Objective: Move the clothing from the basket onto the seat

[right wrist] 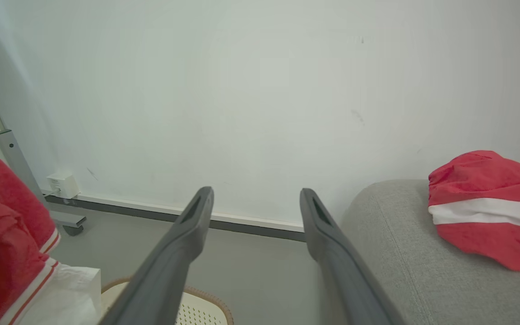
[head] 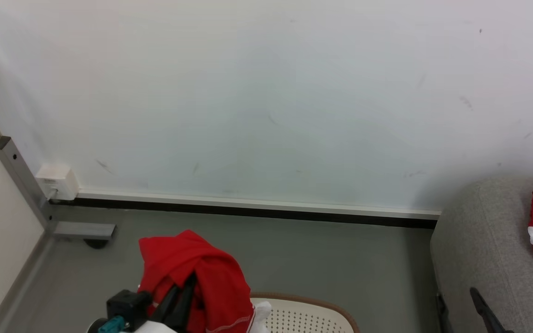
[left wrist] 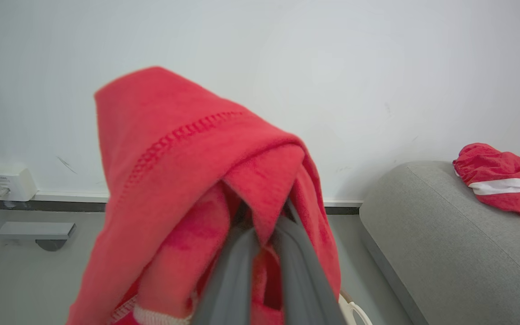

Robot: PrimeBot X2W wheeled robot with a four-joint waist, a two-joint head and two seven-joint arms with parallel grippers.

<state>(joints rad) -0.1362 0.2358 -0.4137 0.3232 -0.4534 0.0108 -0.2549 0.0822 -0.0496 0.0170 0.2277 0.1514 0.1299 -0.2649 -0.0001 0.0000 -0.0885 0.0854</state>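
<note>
1. One garment is in transit. The step in hand looks like the carry, with the clothing (head: 201, 273) raised above the basket (head: 322, 307) and well apart from the seat (head: 484, 240)
2. The left gripper (head: 181, 293) has its two dark fingers closed into a fold of the clothing; fabric drapes over the tips and hides them
3. The right gripper (right wrist: 255, 203) stands wide open with nothing between its fingers, pointing toward the wall
4. As I judge it, the next move calls for the two grippers to come together and the load to pass from the left one to the right. The trailing hem must later clear the seat's rounded edge
5. The clothing is bright red and soft, and looks fleecy in the left wrist view. It has a stitched seam, thin white stripes and a white panel hanging lowest, near the basket's rim; I cannot tell whether that end is free of the basket
6. Another red garment (right wrist: 485, 207) with a white band lies bunched on the seat
</note>
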